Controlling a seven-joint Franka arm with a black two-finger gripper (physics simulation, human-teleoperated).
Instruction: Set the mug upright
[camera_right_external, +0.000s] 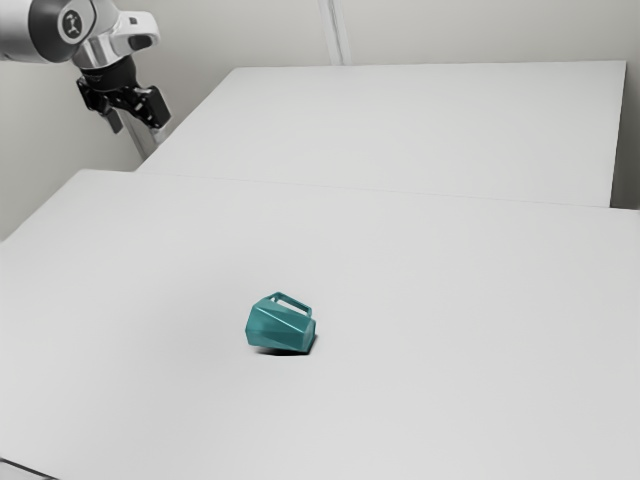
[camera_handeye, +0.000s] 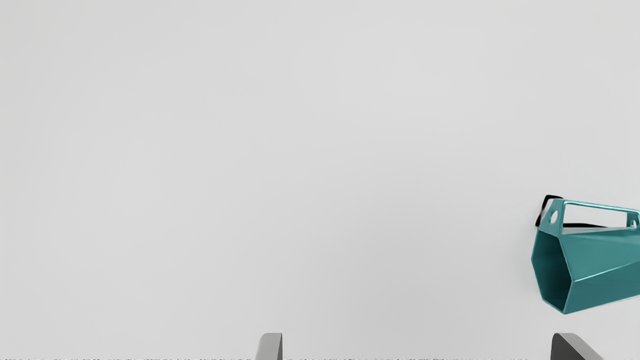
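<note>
Mug (camera_right_external: 282, 327) on its side on table (camera_right_external: 430, 400), gripper (camera_right_external: 139, 125) raised well apart from it, jaws open and holding nothing.

Jaws stand wide, bare gap between them; in the exterior view they are up at the exterior view's left, mug lower and farther to the exterior view's right. Wrist view: mug lies out past the jaws, mostly off to one finger's side rather than in line with the gap, no contact. Mouth (camera_handeye: 553, 272) faces across toward the other finger's side, handle (camera_handeye: 600, 206) along the flank farther from the fingertips (teal, faceted, dark shadow by it). Base is cut off there, so its exact tilt is hard to call.
</note>
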